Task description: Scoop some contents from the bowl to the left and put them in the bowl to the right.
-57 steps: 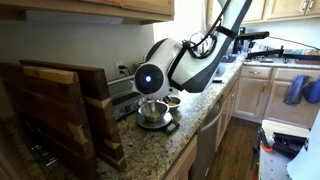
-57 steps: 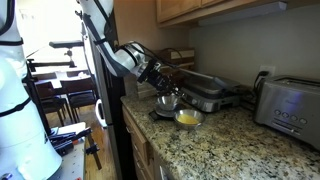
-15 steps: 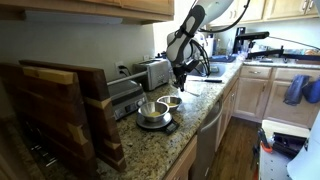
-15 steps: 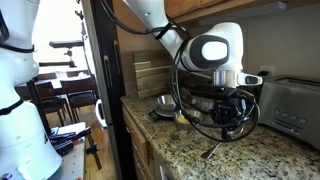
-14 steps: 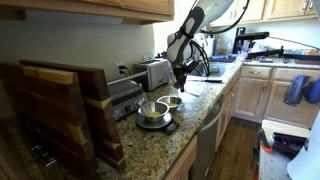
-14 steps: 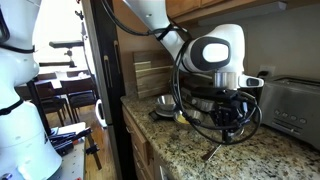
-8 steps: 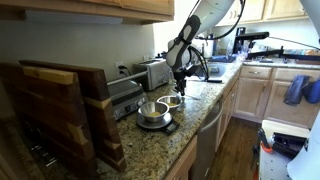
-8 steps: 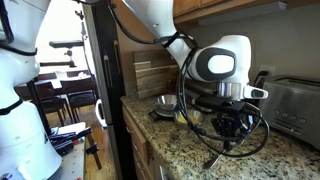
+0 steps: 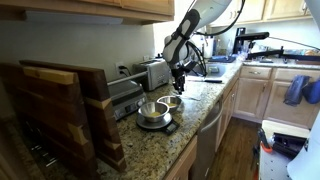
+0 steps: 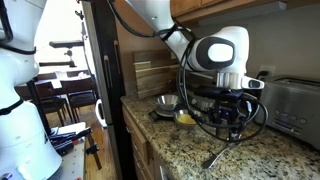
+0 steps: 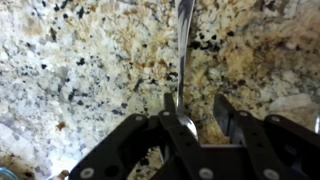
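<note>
1. Granite counter (image 11: 60, 70), speckled cream and black, fills the wrist view. A steel spoon (image 11: 184, 35) lies flat on it, its handle running from the top edge down to the hand (image 11: 197, 110).
2. Hand is released. Its dark fingers (image 11: 228, 118) stand apart, with the spoon's near end beside one of them and not clamped. Whether metal and finger touch cannot be told.
3. Seen in an exterior view, the hand (image 10: 225, 128) points down just above the spoon (image 10: 213, 154), which rests on the counter (image 10: 172, 148) near its front edge.
4. Big bowl (image 10: 166, 101) and small bowl (image 10: 187, 118) sit close together in the same view, apart from the spoon. The small bowl is the nearer to the hand and shows a yellowish inside.
5. From the opposite angle in an exterior view, the big bowl (image 9: 150, 110) stands on a dark flat base. The small bowl (image 9: 171, 101) sits just beside it. The hand (image 9: 180, 86) hangs past the small bowl, low over the counter (image 9: 140, 150). The spoon is too small to make out here.
6. Toaster (image 9: 152, 72) stands farther back against the wall, and it shows in both exterior views (image 10: 295, 105).
7. Wooden boards (image 9: 60, 110) lean upright in the foreground.
</note>
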`<action>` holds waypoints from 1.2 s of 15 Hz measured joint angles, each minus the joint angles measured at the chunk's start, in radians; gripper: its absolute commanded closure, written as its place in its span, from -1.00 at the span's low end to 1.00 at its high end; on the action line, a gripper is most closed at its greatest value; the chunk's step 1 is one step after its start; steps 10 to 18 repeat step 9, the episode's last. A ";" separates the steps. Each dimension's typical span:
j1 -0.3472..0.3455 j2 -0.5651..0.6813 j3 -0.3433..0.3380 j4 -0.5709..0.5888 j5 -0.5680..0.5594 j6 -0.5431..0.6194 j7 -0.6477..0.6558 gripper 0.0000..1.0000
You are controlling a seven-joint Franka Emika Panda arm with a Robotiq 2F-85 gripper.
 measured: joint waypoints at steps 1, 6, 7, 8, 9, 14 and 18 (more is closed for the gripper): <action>0.007 -0.019 0.000 -0.005 -0.003 -0.011 0.000 -0.66; 0.032 -0.118 0.001 -0.056 -0.015 -0.023 0.000 -0.80; 0.034 -0.131 0.001 -0.064 -0.023 -0.026 0.000 -0.92; 0.036 -0.140 0.001 -0.072 -0.028 -0.028 0.000 -1.00; 0.037 -0.144 0.001 -0.075 -0.030 -0.028 0.000 -1.00; 0.037 -0.144 0.001 -0.075 -0.030 -0.028 0.000 -1.00; 0.037 -0.144 0.001 -0.075 -0.030 -0.028 0.000 -1.00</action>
